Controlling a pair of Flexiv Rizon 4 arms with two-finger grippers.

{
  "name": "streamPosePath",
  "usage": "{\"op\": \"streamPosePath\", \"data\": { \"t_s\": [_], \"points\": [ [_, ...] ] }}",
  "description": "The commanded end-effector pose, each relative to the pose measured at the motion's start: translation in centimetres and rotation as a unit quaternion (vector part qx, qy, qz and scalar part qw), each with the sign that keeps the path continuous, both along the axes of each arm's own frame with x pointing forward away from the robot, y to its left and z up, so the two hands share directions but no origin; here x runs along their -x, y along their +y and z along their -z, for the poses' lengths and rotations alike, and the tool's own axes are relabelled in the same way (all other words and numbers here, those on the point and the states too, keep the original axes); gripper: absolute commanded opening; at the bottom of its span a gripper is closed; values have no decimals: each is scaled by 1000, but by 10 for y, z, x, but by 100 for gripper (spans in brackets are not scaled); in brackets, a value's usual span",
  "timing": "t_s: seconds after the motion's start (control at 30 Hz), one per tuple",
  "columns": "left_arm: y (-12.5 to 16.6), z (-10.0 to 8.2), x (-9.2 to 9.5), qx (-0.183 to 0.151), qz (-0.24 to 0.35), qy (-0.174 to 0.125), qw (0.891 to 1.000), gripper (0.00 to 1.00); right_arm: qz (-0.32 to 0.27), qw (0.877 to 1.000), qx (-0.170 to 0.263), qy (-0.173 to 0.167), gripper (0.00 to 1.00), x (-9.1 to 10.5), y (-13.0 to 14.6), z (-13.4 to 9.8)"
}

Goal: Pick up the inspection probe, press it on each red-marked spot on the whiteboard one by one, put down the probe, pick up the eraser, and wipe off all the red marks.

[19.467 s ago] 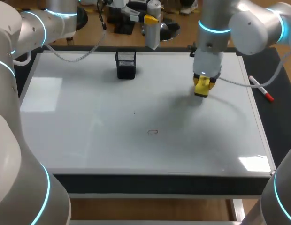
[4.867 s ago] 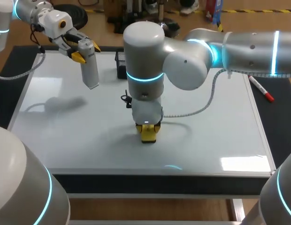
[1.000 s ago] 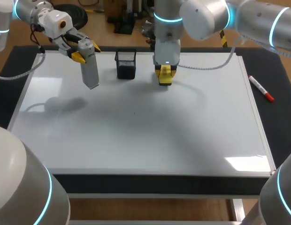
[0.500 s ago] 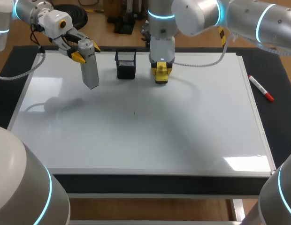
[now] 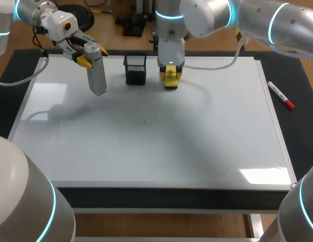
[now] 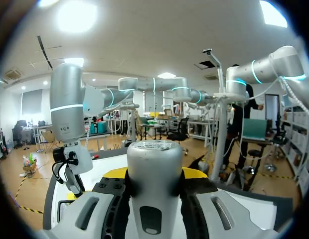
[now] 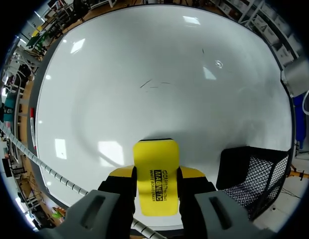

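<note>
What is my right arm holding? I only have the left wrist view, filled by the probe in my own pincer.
Observer: The right pincer is shut on the yellow eraser.
Operator: Where over the board is it?
Observer: Near the far edge of the whiteboard, just beside the black mesh basket.
Operator: Any red marks showing?
Observer: None that I can see. Only a few faint grey strokes show ahead of the eraser.

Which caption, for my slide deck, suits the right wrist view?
Right hand shut on the yellow eraser, whiteboard ahead, black mesh holder beside it.
</note>
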State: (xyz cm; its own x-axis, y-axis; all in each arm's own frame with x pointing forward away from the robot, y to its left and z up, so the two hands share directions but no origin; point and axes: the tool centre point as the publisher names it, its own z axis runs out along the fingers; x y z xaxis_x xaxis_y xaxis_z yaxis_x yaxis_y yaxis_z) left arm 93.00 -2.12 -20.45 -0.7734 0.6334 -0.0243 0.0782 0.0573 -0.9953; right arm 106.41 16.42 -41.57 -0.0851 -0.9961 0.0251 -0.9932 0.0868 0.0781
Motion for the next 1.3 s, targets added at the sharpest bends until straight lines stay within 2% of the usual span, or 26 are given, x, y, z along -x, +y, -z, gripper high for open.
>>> {"op": "streamPosePath", "data": {
  "t_s": [0.03, 0.27, 0.3, 0.33, 0.37, 0.4, 0.73, 0.93, 1.13, 1.3],
  "points": [
    [1, 0, -1, 0, 2, 0, 1000, 0, 1, 1000, 1, 1, 0, -4, 0, 1],
    [1, 0, -1, 0, 2, 0, 1000, 0, 4, 1000, 6, 0, 0, -3, -1, 3],
    [1, 0, -1, 0, 2, 0, 1000, 0, 5, 1000, 7, 1, 5, -3, -1, 3],
    [1, 0, -1, 0, 2, 0, 1000, 0, 6, 1000, 8, 1, 34, -2, -2, 3],
    [1, 0, -1, 0, 2, 0, 1000, 0, 7, 1000, 8, 1, 58, -2, -3, 3],
    [1, 0, -1, 0, 2, 0, 1000, 0, 8, 1000, 8, 1, 100, -1, -3, 3],
    [1, 0, -1, 0, 2, 0, 1000, 0, 34, 999, 13, -10, 100, 4, -16, -5],
    [1, 0, -1, 0, 2, 0, 1000, 0, 77, 997, 3, -11, 100, 6, -27, -12],
    [1, 0, -1, 0, 2, 0, 1000, 0, 165, 985, -37, -14, 100, 8, -41, -26],
    [1, 0, -1, 0, 2, 0, 1000, 0, 245, 966, -82, -21, 100, 9, -54, -40]
  ]
}}
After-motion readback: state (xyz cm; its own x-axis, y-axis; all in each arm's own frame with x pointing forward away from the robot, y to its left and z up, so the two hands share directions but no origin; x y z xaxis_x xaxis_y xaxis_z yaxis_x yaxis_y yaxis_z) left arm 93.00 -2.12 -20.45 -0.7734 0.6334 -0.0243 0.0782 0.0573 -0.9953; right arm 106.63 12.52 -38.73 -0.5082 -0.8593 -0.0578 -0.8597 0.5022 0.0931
